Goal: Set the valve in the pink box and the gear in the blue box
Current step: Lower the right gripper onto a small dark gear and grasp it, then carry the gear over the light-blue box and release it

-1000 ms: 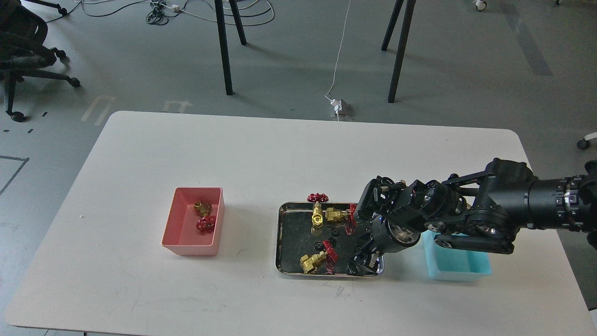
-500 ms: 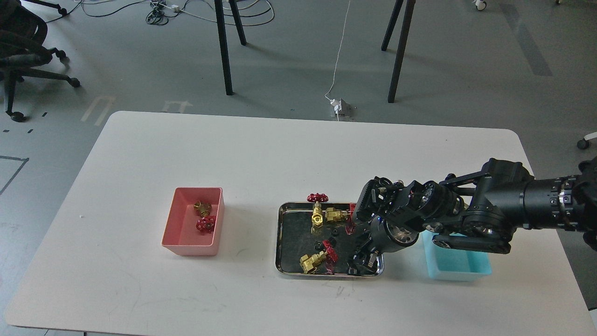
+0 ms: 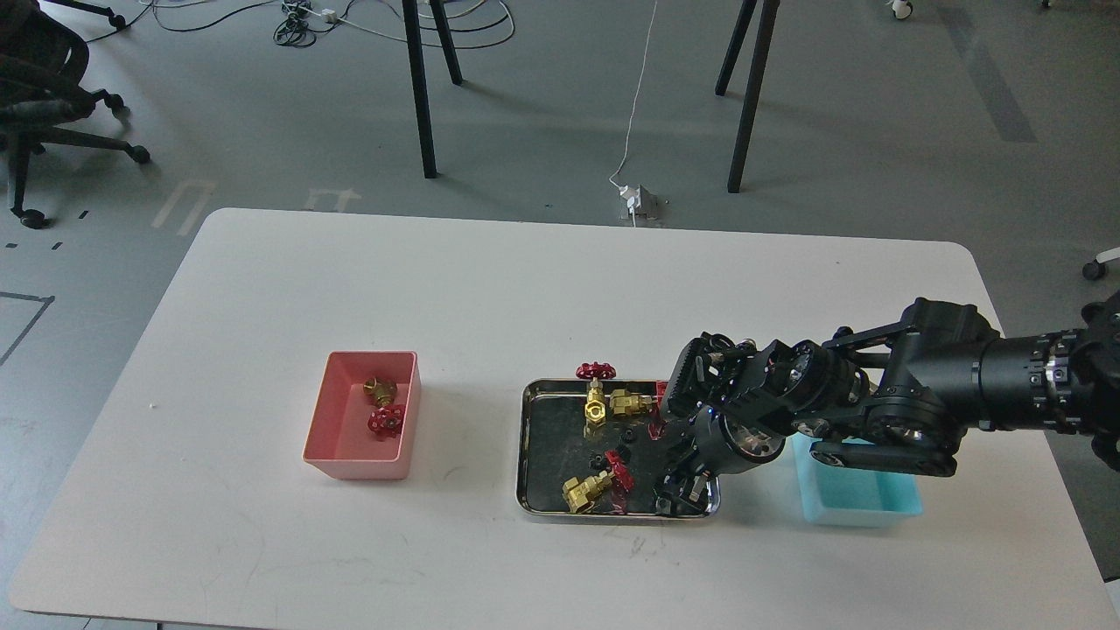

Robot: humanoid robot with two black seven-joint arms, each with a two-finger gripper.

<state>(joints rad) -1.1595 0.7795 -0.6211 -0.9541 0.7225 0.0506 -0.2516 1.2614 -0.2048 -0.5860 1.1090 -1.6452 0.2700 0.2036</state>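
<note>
One brass-yellow valve with a red handwheel [image 3: 382, 405] lies in the salmon-pink plastic box [image 3: 325, 437], three valves and tiny black gears [image 3: 626, 434] remain in the steel tray [image 3: 523, 455], the cyan box [image 3: 862, 510] looks empty, and the right pincer [image 3: 678, 490] reaches into the tray, its state untellable.

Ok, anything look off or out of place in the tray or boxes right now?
Mostly fine. One valve lies in the pink box, as it should. In the steel tray, one valve stands against the far rim, its red handwheel poking above the edge. The right gripper hides the tray's near right corner, so that spot can't be checked.
</note>
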